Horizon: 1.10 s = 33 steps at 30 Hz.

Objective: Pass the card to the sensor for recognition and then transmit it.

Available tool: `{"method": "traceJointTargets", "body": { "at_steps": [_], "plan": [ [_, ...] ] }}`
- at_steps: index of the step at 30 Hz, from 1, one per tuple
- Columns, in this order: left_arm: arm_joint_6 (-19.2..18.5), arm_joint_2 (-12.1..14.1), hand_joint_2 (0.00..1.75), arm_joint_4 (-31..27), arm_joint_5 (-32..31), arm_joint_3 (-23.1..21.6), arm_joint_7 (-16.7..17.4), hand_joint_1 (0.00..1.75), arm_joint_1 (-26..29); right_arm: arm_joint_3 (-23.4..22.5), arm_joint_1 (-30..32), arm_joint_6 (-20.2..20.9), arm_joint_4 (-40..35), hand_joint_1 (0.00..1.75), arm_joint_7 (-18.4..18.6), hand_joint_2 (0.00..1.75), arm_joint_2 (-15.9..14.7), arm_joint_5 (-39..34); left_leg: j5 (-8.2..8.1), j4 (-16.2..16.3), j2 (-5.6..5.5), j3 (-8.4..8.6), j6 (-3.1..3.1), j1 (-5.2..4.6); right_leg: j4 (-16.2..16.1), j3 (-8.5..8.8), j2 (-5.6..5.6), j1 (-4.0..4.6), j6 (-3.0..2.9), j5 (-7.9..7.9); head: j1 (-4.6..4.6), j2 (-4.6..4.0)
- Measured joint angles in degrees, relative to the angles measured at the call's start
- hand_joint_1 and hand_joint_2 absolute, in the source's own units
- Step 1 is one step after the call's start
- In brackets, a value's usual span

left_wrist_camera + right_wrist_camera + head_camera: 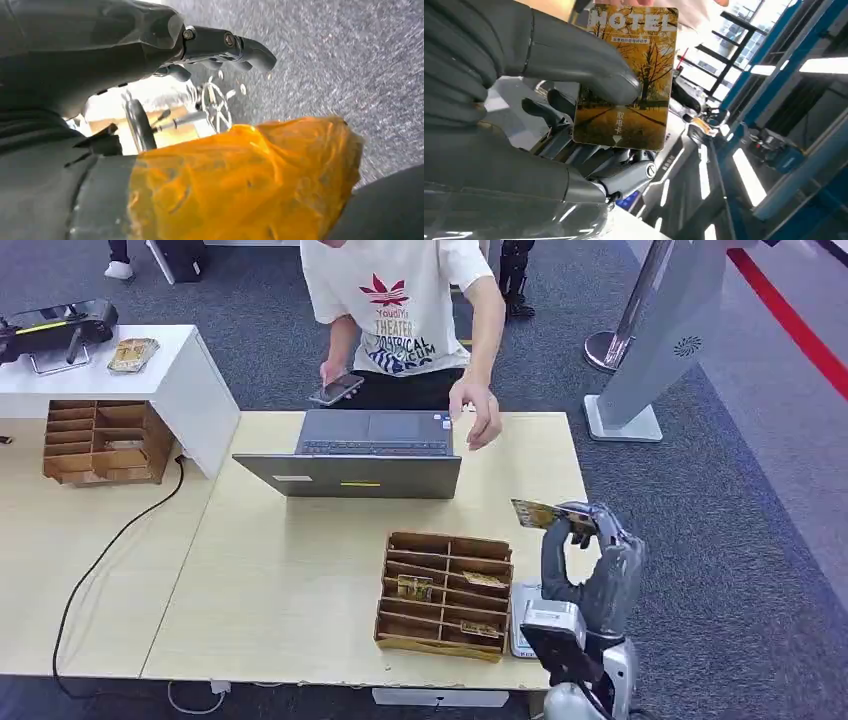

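Note:
My right hand [590, 545] is raised over the table's right front corner and pinches a card [538, 512] that points left, toward the table's middle. In the right wrist view the card [634, 75] reads HOTEL over a yellow autumn tree, and my right hand [499, 75] holds it between the thumb and the fingers [624, 172]. A small white sensor device [521, 625] lies on the table below that hand, partly hidden by my forearm. My left hand [100, 50] hangs over grey carpet with its fingers [235, 47] stretched out and nothing in them.
A wooden card box [445, 595] with several slots stands left of the sensor. Behind it a grey laptop [360, 455] stands open. A person [405, 310] sits across the table [280, 570] holding a phone [336, 390], the other hand [480, 415] over the table just right of the laptop. A second wooden box [95, 440] sits far left.

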Motion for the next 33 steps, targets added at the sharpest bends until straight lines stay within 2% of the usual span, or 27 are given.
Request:
{"method": "traceJointTargets", "body": {
  "at_steps": [3,4,5,6,13,16,20,21,22,27,33],
  "plan": [
    [-0.57,0.37,0.0,0.0,-0.98,-1.05,-0.2,0.0,-0.08,0.85,-3.66,0.37,1.68,1.75,1.59,1.75,-0.33,2.51,0.03,0.0,0.01,0.0,-0.01,0.0,0.01,0.0,0.01,0.0,0.0,0.01,0.0,0.0],
    [-1.31,0.81,0.0,0.0,-2.08,-2.3,-0.66,0.0,-0.22,1.73,-9.25,1.29,4.84,1.75,3.86,1.75,-0.59,4.82,0.04,0.01,0.02,0.01,-0.02,0.0,0.02,0.0,0.01,0.0,0.0,0.02,0.0,0.0],
    [-2.03,1.36,0.0,0.0,-2.91,-4.0,-1.16,0.0,-0.35,2.21,-17.23,2.62,11.05,1.75,6.58,1.75,-0.61,8.29,0.07,0.02,0.01,0.02,-0.01,0.0,0.03,0.01,0.0,0.0,-0.02,0.04,-0.02,0.0],
    [-2.25,1.47,0.0,0.0,-2.91,-4.4,-1.2,0.0,-0.37,2.28,-19.11,2.69,12.77,1.75,7.34,1.75,-0.61,9.89,0.07,0.02,0.01,0.01,-0.01,0.01,0.03,0.0,0.0,0.0,-0.02,0.04,0.02,0.0],
    [-3.04,2.19,0.0,0.0,-3.0,-8.44,-1.57,0.0,-0.57,2.39,-29.67,1.9,25.76,1.75,11.67,1.75,-0.74,20.79,0.07,0.03,0.01,0.02,-0.01,0.01,0.04,0.0,0.0,0.01,-0.02,0.04,0.02,0.0],
    [-3.21,2.43,0.0,0.0,-3.0,-9.49,-1.73,0.0,-0.57,2.39,-31.82,1.33,29.49,1.75,11.93,1.75,-0.79,21.82,0.07,0.03,0.0,0.01,-0.01,0.01,0.04,0.0,-0.02,0.0,-0.02,0.04,0.0,0.0],
    [-3.5,2.58,0.0,0.0,-3.0,-10.49,-1.82,0.0,-0.63,2.39,-34.12,0.17,33.8,1.75,13.59,1.75,-0.96,27.16,0.07,0.03,0.0,0.01,-0.01,0.01,0.03,0.0,-0.01,0.0,-0.02,0.03,0.0,0.0],
    [-3.52,2.62,0.0,0.0,-3.0,-10.84,-1.82,0.0,-0.64,2.39,-34.81,0.0,35.27,0.73,14.03,1.75,-1.03,28.94,0.07,0.03,0.0,0.01,-0.01,0.01,0.03,0.0,-0.01,0.0,-0.02,0.04,0.0,0.0],
    [-3.54,2.67,0.0,0.0,-3.0,-11.02,-1.82,0.0,-0.65,2.39,-35.4,-0.06,36.45,0.0,14.33,1.75,-1.09,30.42,0.07,0.03,0.01,0.01,-0.01,0.01,0.03,0.0,-0.01,0.0,-0.02,0.04,0.0,0.0],
    [-3.61,2.86,0.0,0.0,-2.96,-11.72,-1.82,0.0,-0.6,2.43,-36.89,0.0,41.33,0.0,15.8,1.75,-1.16,34.58,0.07,0.03,0.0,0.01,-0.01,0.01,0.03,0.0,-0.01,0.01,-0.02,0.04,0.0,0.0],
    [-3.61,2.89,0.0,0.0,-2.69,-12.07,-1.69,0.0,-0.56,2.49,-36.89,-0.06,43.78,0.0,16.48,1.75,-1.16,35.02,0.07,0.03,0.0,0.01,-0.01,0.01,0.04,-0.01,-0.01,0.0,-0.02,0.04,0.0,0.0]
  ]
}}
